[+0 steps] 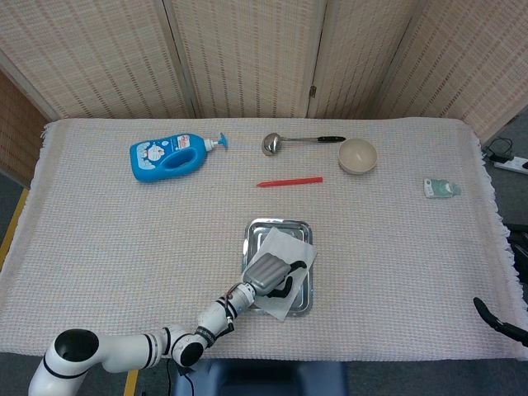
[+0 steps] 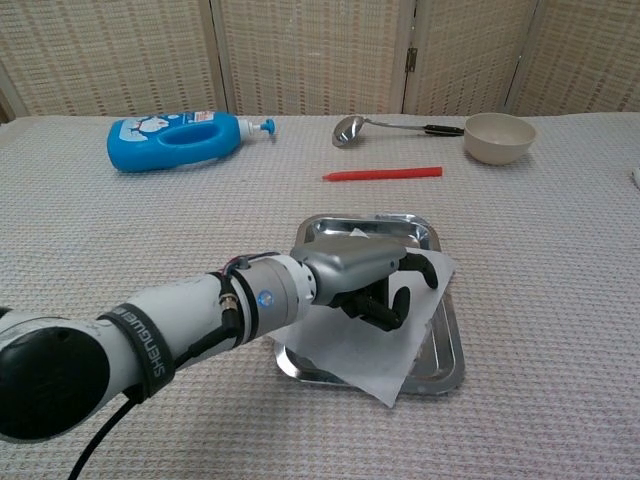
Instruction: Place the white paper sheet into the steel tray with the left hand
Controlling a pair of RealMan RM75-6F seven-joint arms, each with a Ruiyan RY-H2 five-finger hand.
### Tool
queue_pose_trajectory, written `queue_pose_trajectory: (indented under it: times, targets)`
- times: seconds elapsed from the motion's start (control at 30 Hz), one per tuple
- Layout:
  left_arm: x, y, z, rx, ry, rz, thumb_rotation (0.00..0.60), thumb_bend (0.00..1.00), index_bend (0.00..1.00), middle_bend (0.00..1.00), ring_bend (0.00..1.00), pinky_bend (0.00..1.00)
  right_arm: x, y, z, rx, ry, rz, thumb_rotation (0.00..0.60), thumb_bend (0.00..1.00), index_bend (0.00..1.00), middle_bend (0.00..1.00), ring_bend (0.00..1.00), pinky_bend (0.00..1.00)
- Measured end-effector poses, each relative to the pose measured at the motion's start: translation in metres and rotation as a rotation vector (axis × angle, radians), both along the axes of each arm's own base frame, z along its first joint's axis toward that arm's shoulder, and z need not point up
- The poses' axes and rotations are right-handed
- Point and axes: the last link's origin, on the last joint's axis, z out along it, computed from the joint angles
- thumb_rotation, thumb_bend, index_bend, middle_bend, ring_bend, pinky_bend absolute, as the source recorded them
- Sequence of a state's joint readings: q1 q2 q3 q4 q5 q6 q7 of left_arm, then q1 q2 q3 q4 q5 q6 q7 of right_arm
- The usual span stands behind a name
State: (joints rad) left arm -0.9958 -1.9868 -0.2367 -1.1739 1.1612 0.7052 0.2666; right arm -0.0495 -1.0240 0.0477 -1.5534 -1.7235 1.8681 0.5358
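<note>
The white paper sheet [image 1: 280,262] [image 2: 370,335] lies across the steel tray [image 1: 257,228] [image 2: 440,365], with its near corner hanging over the tray's front rim. My left hand [image 1: 270,273] [image 2: 375,278] is stretched over the sheet inside the tray. Its dark fingers curve down onto the paper and the thumb stands apart. No part of the sheet is lifted or pinched. Only a dark tip of my right hand [image 1: 497,323] shows at the table's near right edge, too little to read its state.
A red pen [image 1: 289,181] lies just beyond the tray. Further back are a blue bottle [image 1: 169,157], a steel ladle [image 1: 289,141] and a beige bowl [image 1: 357,156]. A small pale packet [image 1: 440,188] lies at the right, and folding screens stand behind.
</note>
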Motion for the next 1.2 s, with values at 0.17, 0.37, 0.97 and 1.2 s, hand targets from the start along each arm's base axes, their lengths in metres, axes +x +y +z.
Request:
queue_pose_trajectory:
  times: [0.17,0.37,0.97,1.2]
  targets:
    - [-0.006,0.003,-0.004,0.006,0.018,-0.003,0.359,0.83,0.23,1.00,1.00,1.00,0.000,-0.001,-0.001,0.003,0.004,0.001,0.600,0.32,0.00,0.00,0.00,0.00]
    - [-0.013,0.007,-0.008,0.015,0.039,0.006,0.361,0.84,0.22,1.00,1.00,1.00,0.000,-0.002,0.000,-0.002,0.004,-0.002,0.600,0.32,0.00,0.00,0.00,0.00]
    - [-0.018,0.014,-0.008,0.088,0.083,0.022,0.360,0.85,0.22,1.00,1.00,1.00,0.001,0.004,0.005,-0.016,-0.012,0.013,0.600,0.32,0.00,0.00,0.00,0.00]
    - [-0.020,0.018,-0.007,0.100,0.107,0.054,0.359,0.85,0.23,1.00,1.00,1.00,0.000,0.004,0.005,-0.016,-0.009,0.014,0.600,0.33,0.00,0.00,0.00,0.00]
